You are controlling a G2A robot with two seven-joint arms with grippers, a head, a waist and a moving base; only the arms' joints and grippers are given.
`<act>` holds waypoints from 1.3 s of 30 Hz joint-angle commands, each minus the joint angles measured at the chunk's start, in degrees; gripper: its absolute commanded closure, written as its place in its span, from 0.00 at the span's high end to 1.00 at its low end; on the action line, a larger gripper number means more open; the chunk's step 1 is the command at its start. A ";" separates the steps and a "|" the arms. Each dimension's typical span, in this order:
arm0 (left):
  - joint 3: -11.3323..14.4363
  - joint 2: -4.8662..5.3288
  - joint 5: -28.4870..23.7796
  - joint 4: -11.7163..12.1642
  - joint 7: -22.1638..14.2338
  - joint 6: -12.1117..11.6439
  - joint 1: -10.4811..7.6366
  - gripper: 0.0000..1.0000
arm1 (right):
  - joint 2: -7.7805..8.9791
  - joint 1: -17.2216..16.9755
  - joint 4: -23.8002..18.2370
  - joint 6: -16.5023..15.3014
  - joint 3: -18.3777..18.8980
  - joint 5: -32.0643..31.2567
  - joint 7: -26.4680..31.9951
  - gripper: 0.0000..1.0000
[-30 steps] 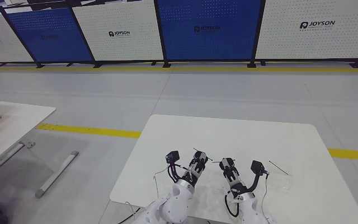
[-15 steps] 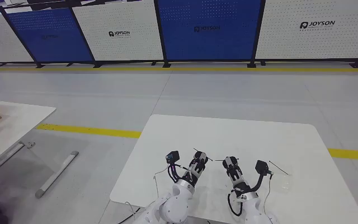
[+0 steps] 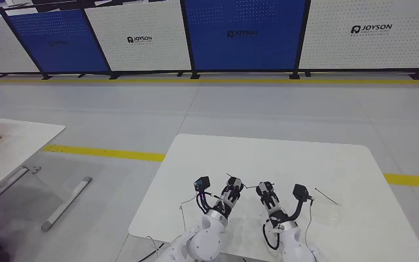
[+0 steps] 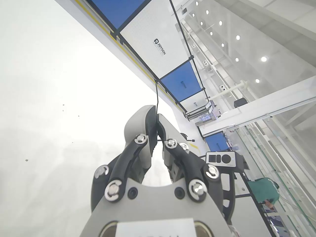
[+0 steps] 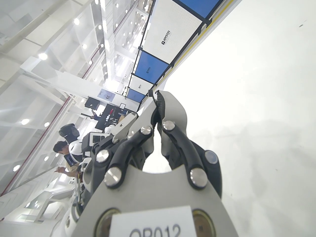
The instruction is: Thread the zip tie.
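Top view: zip tie (image 3: 230, 176) in tool (image 3: 238, 185)

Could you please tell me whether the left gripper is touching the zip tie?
Touching. The left wrist view shows the left gripper with its fingers pinched shut on the black zip tie, whose strap pokes out past their tips.

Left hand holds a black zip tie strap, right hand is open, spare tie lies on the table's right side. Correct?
No. The right hand is shut on a black zip tie end, as the right wrist view shows. The left hand does hold a black zip tie strap, and a spare tie lies on the right side of the table.
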 commanded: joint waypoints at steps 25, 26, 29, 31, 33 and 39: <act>0.00 0.00 0.00 0.00 0.00 0.00 0.00 0.00 | -0.01 -0.93 0.70 -3.60 0.54 -1.70 -1.37 0.00; 0.00 0.00 0.00 0.00 0.00 0.00 0.00 0.00 | 0.01 -0.96 0.71 -3.82 0.64 -1.39 -0.97 0.00; 0.00 0.00 0.00 0.00 0.00 0.00 0.00 0.00 | 0.07 -1.18 0.52 -4.62 1.05 -0.47 -0.10 0.00; 0.00 0.00 0.00 0.00 0.00 0.00 0.00 0.00 | 0.14 -1.28 0.41 -4.94 1.37 -0.26 0.40 0.00; 0.00 0.00 0.00 0.00 0.00 0.00 0.00 0.00 | 0.19 -1.46 0.15 -5.08 1.61 -0.24 0.47 0.00; 0.00 0.00 0.00 0.00 0.00 0.00 0.00 0.00 | 0.13 -1.39 -0.27 -4.37 1.60 -0.64 0.25 0.00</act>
